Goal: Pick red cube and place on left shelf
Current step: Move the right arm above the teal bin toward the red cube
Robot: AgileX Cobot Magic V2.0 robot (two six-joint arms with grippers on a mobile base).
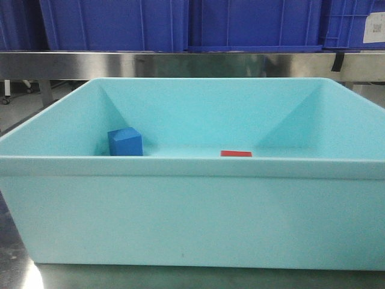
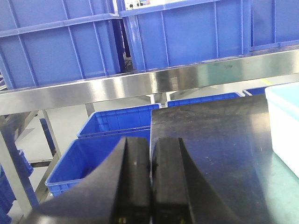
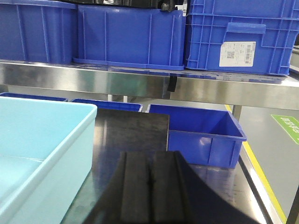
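The red cube (image 1: 236, 153) lies inside the pale turquoise tub (image 1: 192, 192), right of centre; only its top shows above the near wall. A blue cube (image 1: 125, 142) stands in the tub at the left. The steel shelf rail (image 1: 180, 65) with deep-blue crates (image 1: 120, 24) runs behind the tub. My left gripper (image 2: 150, 142) is shut and empty, over the dark table left of the tub (image 2: 285, 121). My right gripper (image 3: 149, 156) is shut and empty, over the table right of the tub (image 3: 42, 144). Neither gripper shows in the front view.
The steel rail (image 2: 140, 84) carries blue crates (image 2: 187, 32) in the left wrist view, with more crates (image 2: 117, 121) on the floor below. In the right wrist view a labelled crate (image 3: 238, 37) sits on the rail (image 3: 140, 79) and a blue bin (image 3: 201, 135) stands beyond the table.
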